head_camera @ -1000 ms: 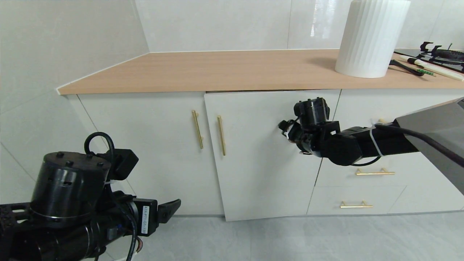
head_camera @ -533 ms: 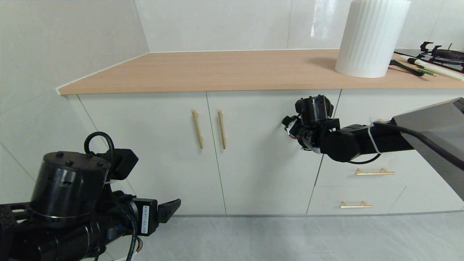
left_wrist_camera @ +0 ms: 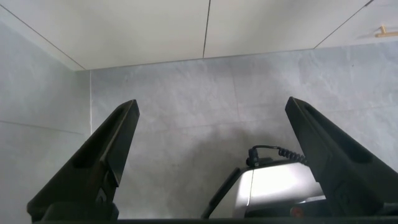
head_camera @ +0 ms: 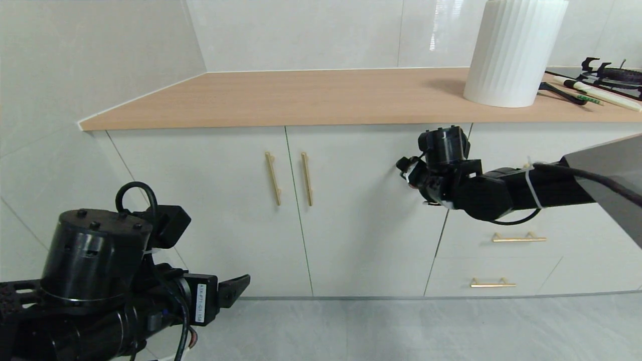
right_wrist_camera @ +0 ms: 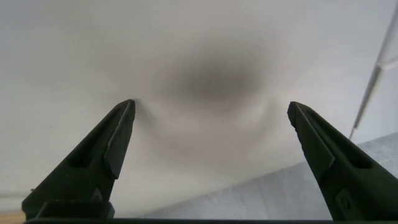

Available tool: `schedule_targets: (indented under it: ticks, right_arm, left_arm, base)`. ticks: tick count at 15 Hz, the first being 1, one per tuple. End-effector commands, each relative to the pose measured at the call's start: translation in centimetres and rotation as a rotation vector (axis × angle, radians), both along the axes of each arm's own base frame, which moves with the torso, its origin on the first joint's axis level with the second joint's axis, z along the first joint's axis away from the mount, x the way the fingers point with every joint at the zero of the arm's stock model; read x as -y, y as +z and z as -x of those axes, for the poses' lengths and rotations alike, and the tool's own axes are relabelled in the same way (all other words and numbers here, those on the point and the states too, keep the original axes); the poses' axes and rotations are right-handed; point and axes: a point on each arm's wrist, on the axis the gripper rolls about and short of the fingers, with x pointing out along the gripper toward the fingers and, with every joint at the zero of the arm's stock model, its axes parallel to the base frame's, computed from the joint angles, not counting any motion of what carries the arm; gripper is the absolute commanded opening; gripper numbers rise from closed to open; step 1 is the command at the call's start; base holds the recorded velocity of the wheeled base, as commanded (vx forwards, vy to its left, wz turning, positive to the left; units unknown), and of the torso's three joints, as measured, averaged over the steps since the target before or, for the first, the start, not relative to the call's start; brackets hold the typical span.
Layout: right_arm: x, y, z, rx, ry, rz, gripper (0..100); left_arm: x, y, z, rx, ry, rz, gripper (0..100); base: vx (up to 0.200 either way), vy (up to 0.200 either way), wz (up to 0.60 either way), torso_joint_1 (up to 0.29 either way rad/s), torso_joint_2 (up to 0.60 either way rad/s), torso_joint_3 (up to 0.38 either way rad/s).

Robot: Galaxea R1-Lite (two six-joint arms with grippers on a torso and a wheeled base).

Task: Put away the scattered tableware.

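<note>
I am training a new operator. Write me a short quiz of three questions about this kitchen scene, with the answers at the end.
1. True or false: the cabinet door facing the right end effector is shut.
2. What stands on the countertop? A. a red kettle B. a white ribbed container C. a stack of plates
3. Fill in: the left end effector has its fingers ____.
Key: 1 true; 2 B; 3 open.
</note>
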Motion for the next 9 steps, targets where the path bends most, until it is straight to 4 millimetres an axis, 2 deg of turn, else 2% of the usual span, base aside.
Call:
schedule_targets:
  ticks: [1, 3, 5, 6, 7, 9]
  right_arm:
    - [0.1, 3.3, 3.7, 0.030, 0.080, -0.025, 100]
    - [1.6, 5.7, 6.6, 0.068, 0.092, 0.004, 100]
    - [5.7, 9.7, 13.5, 0.151, 0.102, 0.043, 100]
    - [7.6, 10.7, 16.7, 0.189, 0.112, 0.086, 100]
    - [9.6, 11.2, 20.2, 0.228, 0.123, 0.139, 100]
    - [13.9, 10.3, 27.5, 0.314, 0.146, 0.270, 100]
  left_arm:
    - [-0.1, 0.1, 0.1, 0.006, 0.001, 0.002, 100]
    - [-0.6, 1.0, 0.9, 0.048, 0.009, 0.025, 100]
    - [-2.8, 2.3, 3.5, 0.143, 0.052, 0.069, 100]
    - [-4.1, 2.5, 4.9, 0.182, 0.082, 0.084, 100]
    - [-5.4, 2.8, 6.6, 0.237, 0.108, 0.099, 100]
    - [-8.1, 3.0, 10.3, 0.358, 0.172, 0.069, 100]
  base:
    - [0.000, 0.000, 0.00, 0.000, 0.00, 0.000]
    - [0.000, 0.000, 0.00, 0.000, 0.00, 0.000]
    - [0.000, 0.000, 0.00, 0.000, 0.00, 0.000]
    - [0.000, 0.000, 0.00, 0.000, 0.00, 0.000]
    - [0.000, 0.000, 0.00, 0.000, 0.00, 0.000]
    - [0.000, 0.000, 0.00, 0.000, 0.00, 0.000]
